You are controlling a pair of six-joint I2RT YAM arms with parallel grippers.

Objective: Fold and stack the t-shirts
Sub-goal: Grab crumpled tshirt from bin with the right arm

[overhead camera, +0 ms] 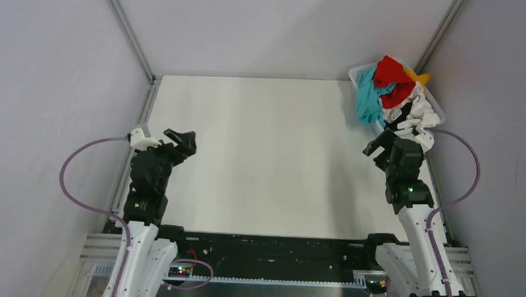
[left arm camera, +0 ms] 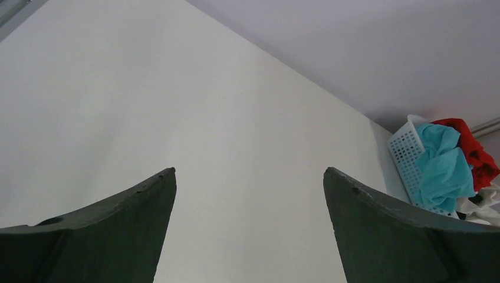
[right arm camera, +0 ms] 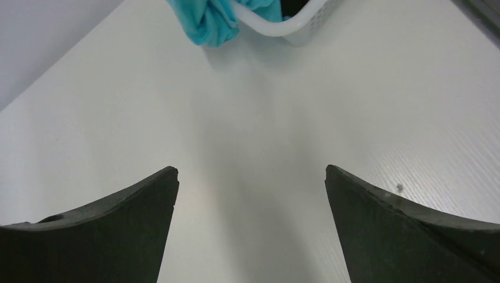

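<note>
The t-shirts lie heaped in a white perforated basket point(overhead camera: 357, 74) at the table's far right corner: a teal one point(overhead camera: 366, 99) hanging over the rim, a red one point(overhead camera: 391, 77) on top, a yellow-orange one point(overhead camera: 418, 76) behind, and a white with black one point(overhead camera: 416, 117) nearest my right arm. My left gripper point(overhead camera: 180, 140) is open and empty over the table's left side. My right gripper point(overhead camera: 378, 144) is open and empty just in front of the basket. The teal shirt also shows in the left wrist view point(left arm camera: 442, 168) and the right wrist view point(right arm camera: 209, 23).
The white table point(overhead camera: 273, 155) is bounded by grey walls at the back and both sides, with metal rails along its left and right edges. Purple cables loop out beside each arm. The basket rim shows in the right wrist view point(right arm camera: 265, 26).
</note>
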